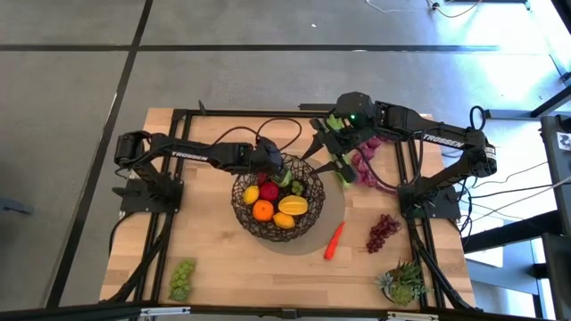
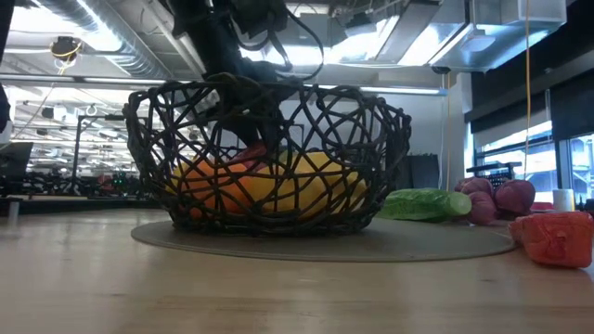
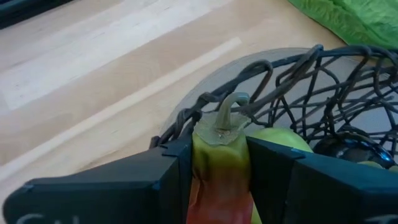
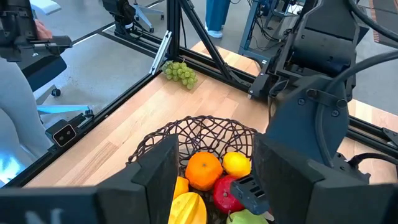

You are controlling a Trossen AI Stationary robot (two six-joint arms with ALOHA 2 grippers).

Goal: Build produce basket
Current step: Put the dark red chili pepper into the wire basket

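**Inspector:** Basket [image 1: 308,230] located centre of the high view, seated on a grey mat [image 1: 332,218]. Contents on inspection: an orange [image 1: 263,210], a lemon [image 1: 252,193], a red apple [image 1: 269,189], a yellow star fruit.

**Clerk:** Noted. State of the left gripper [image 3: 217,163]?

**Inspector:** Positioned over the basket's upper-left rim in the high view. Clamped on a red-and-green stalked fruit [image 3: 219,134], stalk end just clear of the wire. Not yet released.

**Clerk:** And the right gripper [image 4: 216,186]?

**Inspector:** Just upper right of the basket. Fingers partly open, nothing between them. Close beside a long green leafy stalk [image 2: 422,204] lying at the mat's edge.

**Clerk:** Outstanding produce?

**Inspector:** Still on the table: a red chili pepper lower right of the basket; purple grapes [image 1: 384,232] further right; green grapes [image 1: 183,278] at lower left, well apart; a purple-red cluster [image 1: 366,160] at upper right, kind not determinable.

**Clerk:** Overall progress?

**Inspector:** Judged roughly half done. Several pieces loaded, one in hand over the basket, about five remaining. Spiky succulent [image 1: 403,283] at lower right disregarded as not produce.
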